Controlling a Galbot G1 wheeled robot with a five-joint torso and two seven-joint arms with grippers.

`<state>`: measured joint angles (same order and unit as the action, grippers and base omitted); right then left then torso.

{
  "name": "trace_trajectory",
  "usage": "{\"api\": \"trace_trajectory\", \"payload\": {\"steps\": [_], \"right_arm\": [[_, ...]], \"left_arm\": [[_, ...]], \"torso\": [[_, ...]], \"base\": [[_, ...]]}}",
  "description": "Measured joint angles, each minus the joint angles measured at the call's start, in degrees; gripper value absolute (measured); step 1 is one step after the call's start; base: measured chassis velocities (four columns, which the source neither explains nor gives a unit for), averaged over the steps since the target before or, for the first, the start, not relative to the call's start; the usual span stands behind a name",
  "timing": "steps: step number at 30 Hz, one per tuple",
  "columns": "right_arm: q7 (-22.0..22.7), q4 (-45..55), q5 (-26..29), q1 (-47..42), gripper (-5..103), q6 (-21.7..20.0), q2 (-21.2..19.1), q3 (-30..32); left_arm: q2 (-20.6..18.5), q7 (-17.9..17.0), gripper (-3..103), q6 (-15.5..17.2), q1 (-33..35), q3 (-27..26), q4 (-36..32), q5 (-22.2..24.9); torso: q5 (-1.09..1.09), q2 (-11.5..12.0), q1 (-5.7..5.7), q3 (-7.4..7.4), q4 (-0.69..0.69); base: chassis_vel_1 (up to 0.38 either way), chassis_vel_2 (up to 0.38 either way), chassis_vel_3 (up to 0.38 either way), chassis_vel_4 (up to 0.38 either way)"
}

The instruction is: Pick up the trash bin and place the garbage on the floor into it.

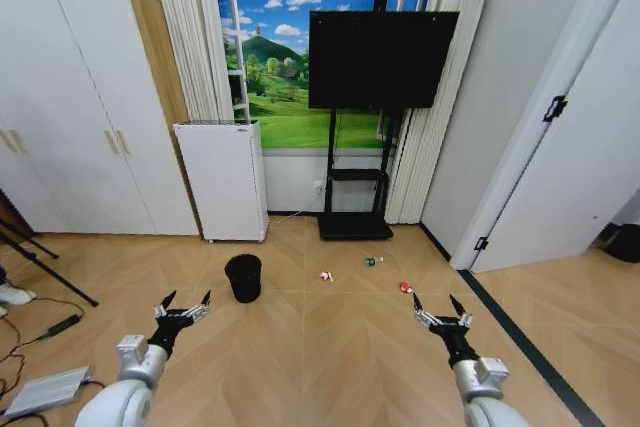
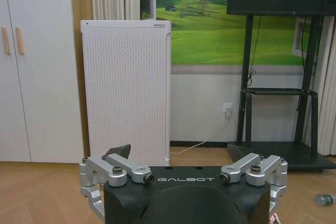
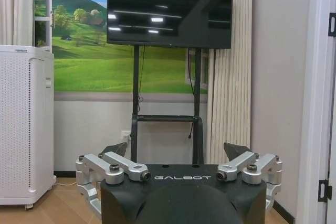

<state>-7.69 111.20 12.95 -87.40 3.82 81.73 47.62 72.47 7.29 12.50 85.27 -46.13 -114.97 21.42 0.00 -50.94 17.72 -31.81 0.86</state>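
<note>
Bin: upright on floor, near purifier; inside too dark to tell.
Garbage: wrapper, bottle, packet on floor beside bin.
Left gripper: fingers spread, empty.
Right gripper: fingers spread, empty.

Herringbone wood floor, white cupboards, TV on stand, landscape mural

matt black plastic trash bin on smooth, satin herringbone wood floor

Home-style room, wardrobe doors, television on stand, herringbone floor
</note>
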Motion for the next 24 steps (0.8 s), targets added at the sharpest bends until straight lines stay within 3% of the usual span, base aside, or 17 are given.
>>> {"api": "trace_trajectory", "payload": {"steps": [24], "right_arm": [[-0.8,-0.2,-0.2,0.0,100,1.0,-0.1,0.1]], "left_arm": [[0.1,0.1,100,-0.4,0.0,0.1,-0.1,-0.6]], "torso": [[0.00,0.0,0.00,0.00,0.00]], "base": [[0.000,0.000,0.000,0.000]]}}
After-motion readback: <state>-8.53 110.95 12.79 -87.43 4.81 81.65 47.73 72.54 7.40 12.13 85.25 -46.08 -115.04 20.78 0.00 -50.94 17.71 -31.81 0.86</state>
